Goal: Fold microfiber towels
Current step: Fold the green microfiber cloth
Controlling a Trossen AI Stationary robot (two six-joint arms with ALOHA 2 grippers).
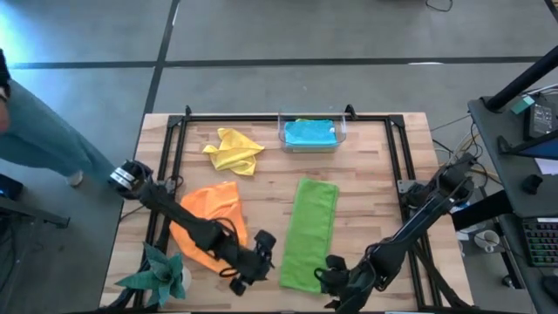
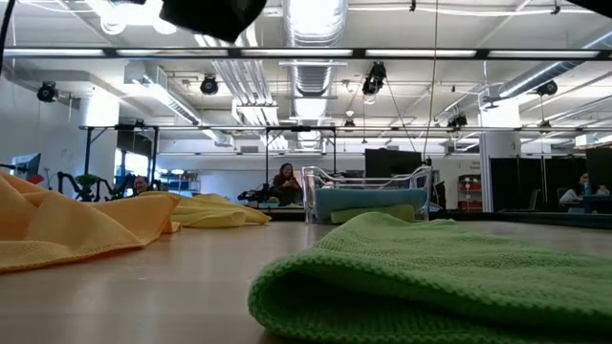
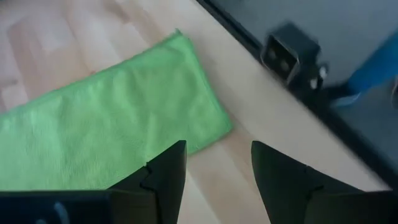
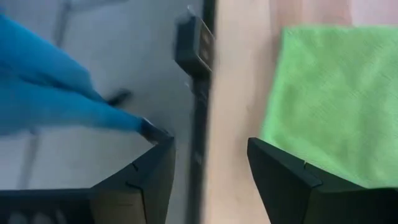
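The lime green towel (image 1: 309, 231) serves as the landmark: it lies folded into a long strip near the middle of the wooden table (image 1: 375, 174).

Farthest left of it, a teal-leaved potted plant (image 1: 157, 272) sits at the table's near corner. The orange towel (image 1: 209, 222) lies crumpled just left of the green strip, apart from it. The yellow towel (image 1: 234, 150) lies bunched beyond the orange one, left of the strip's far end. The left gripper (image 1: 255, 266) hangs just left of the strip's near end, fingers apart, holding nothing.

Beyond the strip's far end, the blue towel (image 1: 309, 133) rests folded in a clear bin (image 1: 342, 131).

The right gripper (image 1: 336, 277) sits at the strip's near right corner, fingers apart, empty.
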